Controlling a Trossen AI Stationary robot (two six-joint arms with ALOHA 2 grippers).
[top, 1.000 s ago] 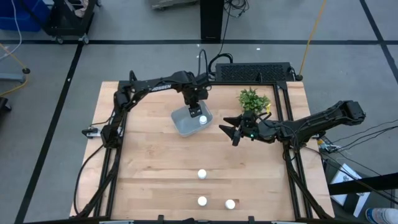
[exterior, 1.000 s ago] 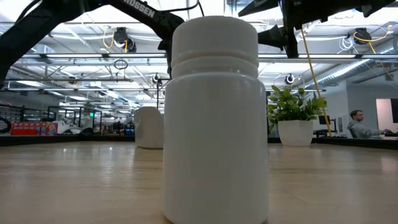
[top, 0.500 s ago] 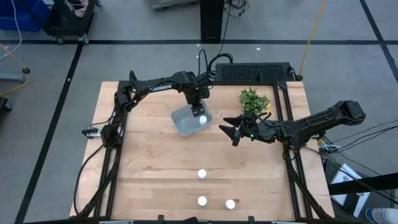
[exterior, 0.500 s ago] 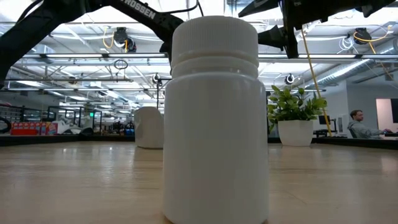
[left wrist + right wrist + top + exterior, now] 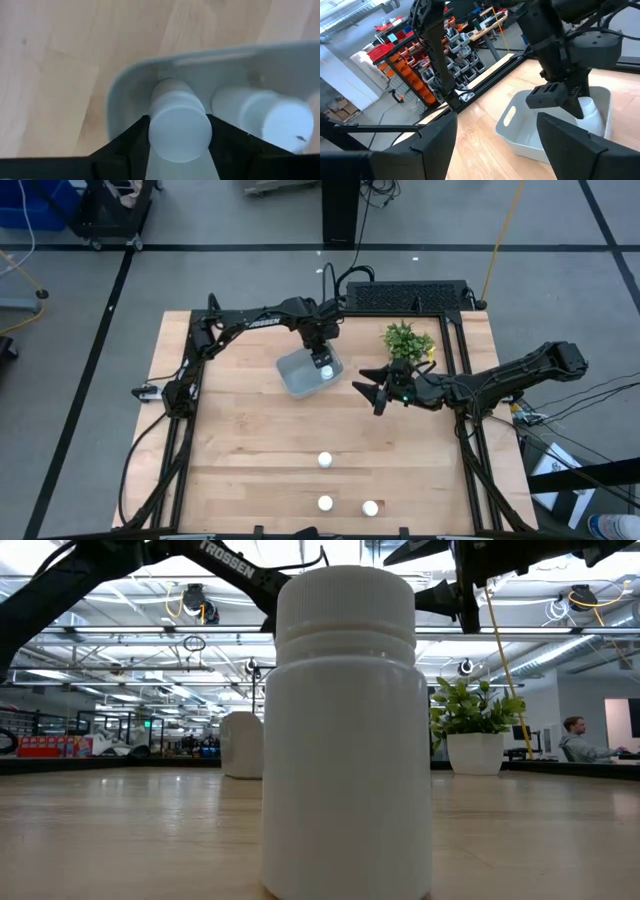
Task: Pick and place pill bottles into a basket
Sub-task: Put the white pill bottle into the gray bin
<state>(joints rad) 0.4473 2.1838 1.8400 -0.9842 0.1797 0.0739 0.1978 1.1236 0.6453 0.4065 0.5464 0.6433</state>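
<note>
White pill bottle [image 5: 178,127] between left pincer [image 5: 178,145] fingers, seemingly loosely gripped, inside basket [image 5: 120,95].

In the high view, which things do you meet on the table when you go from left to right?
Basket with the left gripper over it → right gripper → plant.

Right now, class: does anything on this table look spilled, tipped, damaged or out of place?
Nothing stands out. Three bottles stand upright on the wood, the basket sits flat, and the left gripper holds a bottle inside it beside another.
</note>
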